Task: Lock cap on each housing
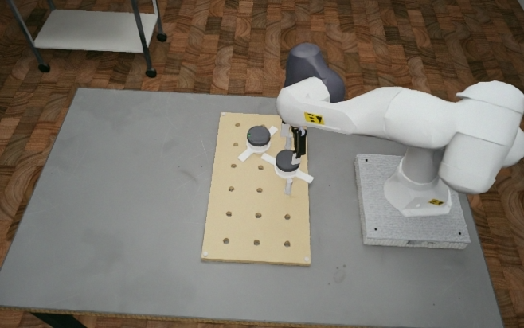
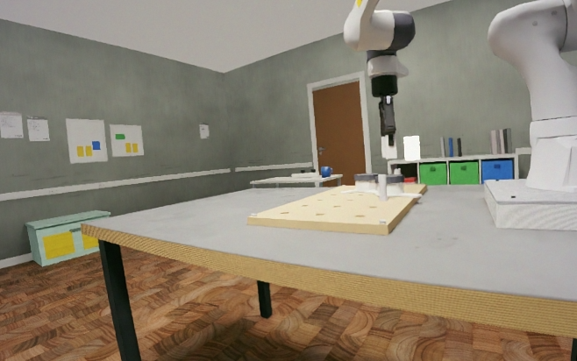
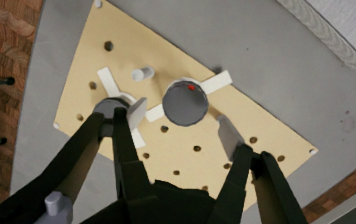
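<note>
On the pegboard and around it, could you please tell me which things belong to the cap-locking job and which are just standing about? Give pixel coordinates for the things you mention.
Part of the job:
- red-marked cap (image 3: 185, 106)
- green-marked cap (image 1: 259, 135)
- the white housings under them
- gripper (image 1: 292, 159) (image 2: 389, 151) (image 3: 183, 115)
- pegboard (image 1: 243, 203) (image 2: 324, 221) (image 3: 150, 90), holding them

Just about:
- blue mug (image 2: 325, 171)
- storage bins (image 2: 464, 173)
- wheeled cart (image 1: 95, 31)

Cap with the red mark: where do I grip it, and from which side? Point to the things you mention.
I'd grip the dark cap with the red mark (image 1: 285, 160) (image 3: 184, 106) by its round side wall, from straight above. It sits upright and the gripper (image 1: 292, 161) (image 2: 389, 151) (image 3: 183, 115) is open above it. Opposite sides look free; pads should probably stay above the white arms (image 3: 217, 82).
</note>
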